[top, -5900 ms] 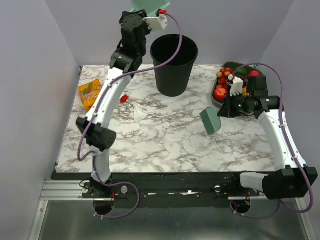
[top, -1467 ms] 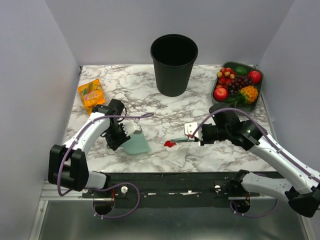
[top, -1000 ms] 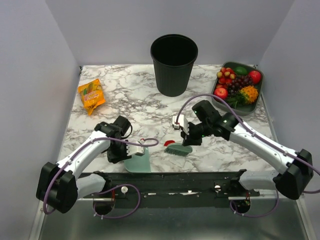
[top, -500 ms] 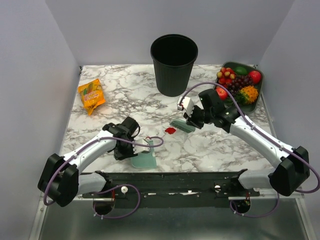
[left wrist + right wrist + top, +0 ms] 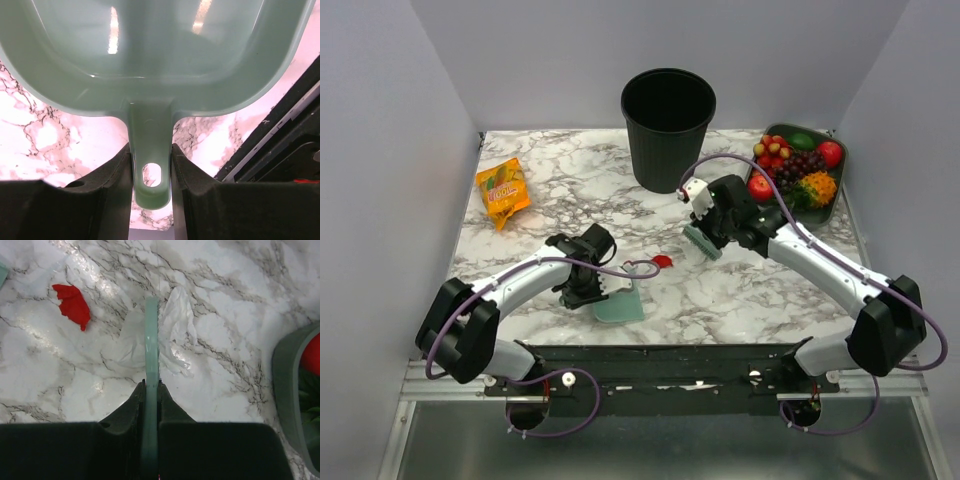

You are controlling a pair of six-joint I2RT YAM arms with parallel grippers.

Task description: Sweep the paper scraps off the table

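Red scrap (image 5: 663, 261) on table (image 5: 720, 300), dustpan (image 5: 620, 305), brush (image 5: 702, 241) nearby

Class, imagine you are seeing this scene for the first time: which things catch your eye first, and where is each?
A tall black bin stands at the far middle of the table, with bright fruit at the far right. Near the front, one red paper scrap lies between a teal dustpan, held by the left gripper, and a brush in the right gripper.
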